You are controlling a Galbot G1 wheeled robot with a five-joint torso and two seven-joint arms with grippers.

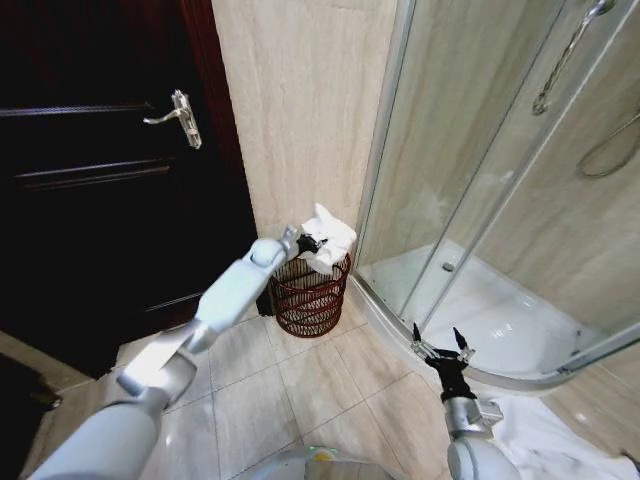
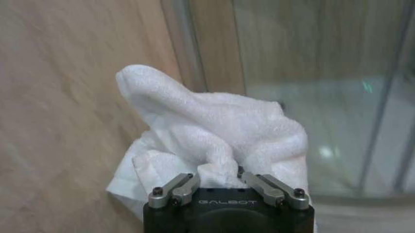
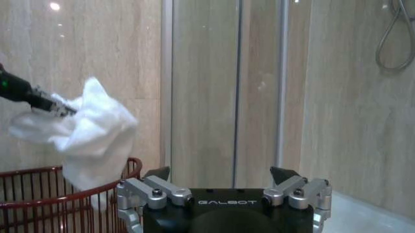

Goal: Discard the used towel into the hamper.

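Plainly "GALBOT"-marked, left gripper (image 2: 217, 180) pinches white towel (image 2: 214, 131) over hamper (image 1: 308, 297).

In the left wrist view the left gripper's (image 2: 219, 180) fingertips are buried in the white towel (image 2: 214, 131), so we can hardly see them. Its black body is cut off by the picture's edge. The towel blocks whatever lies behind it, and the glass beyond is a blur. From the head, the towel (image 1: 326, 238) covers the back rim of the hamper (image 1: 308, 296), and we cannot see inside the basket. In the right wrist view the hamper (image 3: 61, 204) is cropped at the edge, and the far arm runs out of the picture. The right gripper's (image 3: 220, 172) own base is cropped too.
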